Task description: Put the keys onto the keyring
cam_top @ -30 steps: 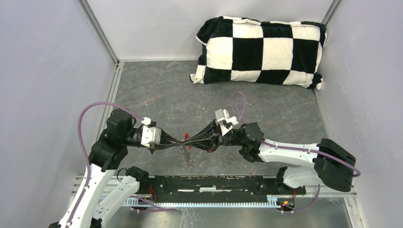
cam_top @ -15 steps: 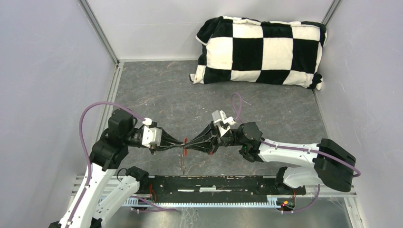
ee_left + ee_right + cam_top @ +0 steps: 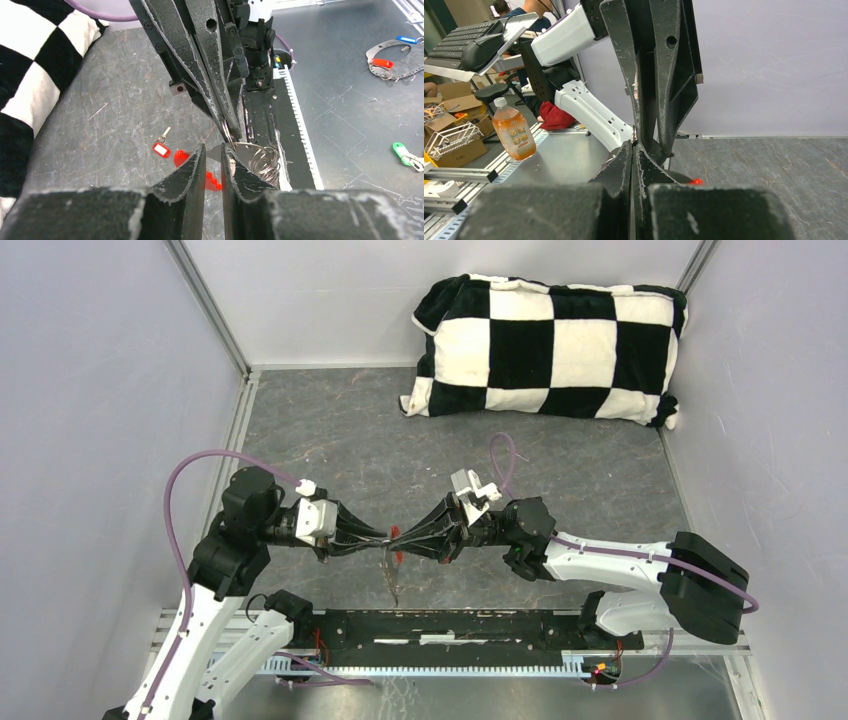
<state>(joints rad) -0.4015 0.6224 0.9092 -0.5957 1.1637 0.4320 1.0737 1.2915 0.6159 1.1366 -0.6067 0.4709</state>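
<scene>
Grey table point(image 3: 330, 430) is sitting under both tips meeting mid-air; right gripper point(image 3: 230, 135) is clamping the keyring point(image 3: 261, 159), left gripper point(image 3: 212, 150) nearly shut, grip unclear; red-headed key point(image 3: 161, 149) is lying on the table below, apart from the rings

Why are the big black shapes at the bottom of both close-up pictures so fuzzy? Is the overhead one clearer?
Left wrist view: the left gripper sits too near the lens to focus; the key beyond is crisp. Right wrist view: likewise the right gripper, dark and soft, while the bottle behind is sharp. Top view: evenly lit, pillow sharp, but the keyring too tiny to read.
</scene>
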